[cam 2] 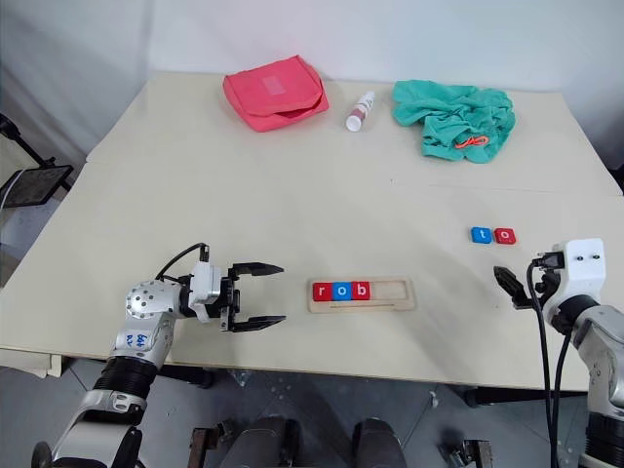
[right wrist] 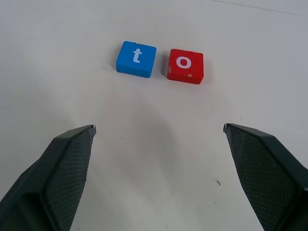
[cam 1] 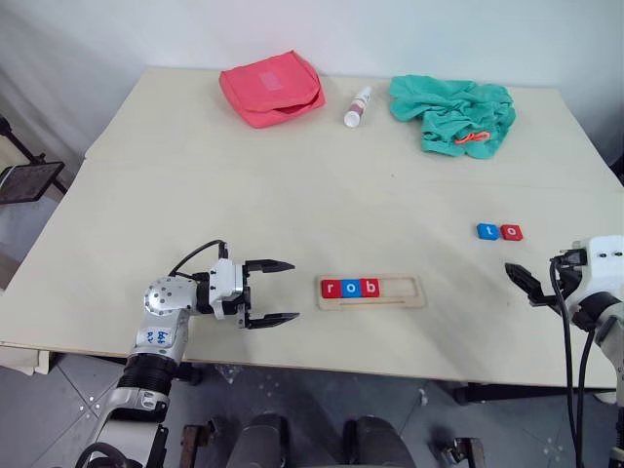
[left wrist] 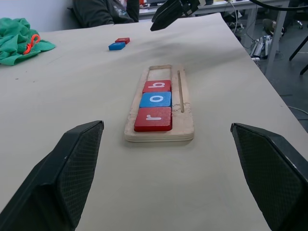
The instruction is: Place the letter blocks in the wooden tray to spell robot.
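The wooden tray (cam 1: 371,292) lies near the front edge of the desk (cam 1: 292,195), a little right of the middle, its long side running along that edge. Three letter blocks sit in its groove, filling the left part and touching one another: a red r block (cam 1: 331,289), a blue o block (cam 1: 350,289) and a red b block (cam 1: 369,288). The right part of the groove is bare wood.

The other two tiles lie flat on the desk, well apart from the tray, toward the right edge (side by side, just short of touching): a blue t block (right wrist: 136,58) on the left and a red o tile (right wrist: 186,65) on the right.

The left gripper (cam 1: 271,292) hovers near the front edge, just left of the tray, pointing level toward the tray's left end. Its two black fingers stand wide apart and hold nothing; in the left wrist view the tray sits between them but farther out.

The right gripper (right wrist: 159,139) is at the front right corner of the desk, nearer the front edge than the two loose tiles. Its fingers are spread wide and empty, aimed at the pair.

Along the far edge lie a red pouch (cam 1: 271,88), a small white bottle (cam 1: 358,106) on its side and a crumpled green cloth (cam 1: 454,114).
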Controlling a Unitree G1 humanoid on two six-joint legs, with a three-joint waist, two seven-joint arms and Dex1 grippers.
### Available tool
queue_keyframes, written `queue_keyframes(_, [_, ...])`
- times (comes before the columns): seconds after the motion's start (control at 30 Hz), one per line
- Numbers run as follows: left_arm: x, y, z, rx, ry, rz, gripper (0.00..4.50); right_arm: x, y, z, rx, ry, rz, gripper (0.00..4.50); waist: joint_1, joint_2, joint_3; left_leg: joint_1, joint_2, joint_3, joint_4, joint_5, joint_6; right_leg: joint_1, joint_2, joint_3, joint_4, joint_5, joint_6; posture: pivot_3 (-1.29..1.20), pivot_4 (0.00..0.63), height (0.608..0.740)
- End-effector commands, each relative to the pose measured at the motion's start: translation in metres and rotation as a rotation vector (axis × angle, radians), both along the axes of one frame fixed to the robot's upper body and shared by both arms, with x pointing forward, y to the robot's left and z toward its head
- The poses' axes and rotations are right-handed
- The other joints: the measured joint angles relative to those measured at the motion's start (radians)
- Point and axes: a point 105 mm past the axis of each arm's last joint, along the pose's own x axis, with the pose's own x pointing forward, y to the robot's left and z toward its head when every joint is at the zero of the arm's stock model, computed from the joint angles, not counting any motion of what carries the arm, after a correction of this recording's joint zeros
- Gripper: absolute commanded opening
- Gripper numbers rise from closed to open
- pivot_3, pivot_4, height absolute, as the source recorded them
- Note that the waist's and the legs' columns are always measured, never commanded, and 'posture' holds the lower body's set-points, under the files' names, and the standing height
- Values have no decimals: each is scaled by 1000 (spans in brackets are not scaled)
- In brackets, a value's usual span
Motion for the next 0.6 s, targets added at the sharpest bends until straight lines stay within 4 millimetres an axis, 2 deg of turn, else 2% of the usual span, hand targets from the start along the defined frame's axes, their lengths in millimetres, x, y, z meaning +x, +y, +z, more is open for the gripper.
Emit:
queue_keyframes(0.03, [-3, 0, 6, -20, -31, -2, 4500, 6, -3, 15, -20, -62, 5, 4462, -1, 0, 0, 0, 0, 0, 0, 0, 0, 0, 0, 0, 0, 0, 0, 0, 150, 740])
queue_keyframes(0.13, [-4, 1, 6, -19, -30, 0, 4500, 19, -10, 16, -34, -60, -6, 4462, -3, 0, 0, 0, 0, 1, 0, 0, 0, 0, 0, 0, 0, 0, 0, 0, 150, 740])
queue_keyframes(0.4, [-9, 1, 6, -24, -32, 14, 4500, 67, -27, 20, -49, -33, -24, 4462, -7, 0, 0, 0, 0, 3, 0, 0, 0, -1, 0, 0, 0, 0, 0, 0, 150, 740])
queue_keyframes(0.6, [-14, 5, 5, -23, -33, 40, 4500, 89, -32, 17, -77, -13, -50, 4462, -9, 0, 0, 0, 0, 3, -1, 0, 0, -1, -1, 0, 0, 0, 0, 0, 150, 740])
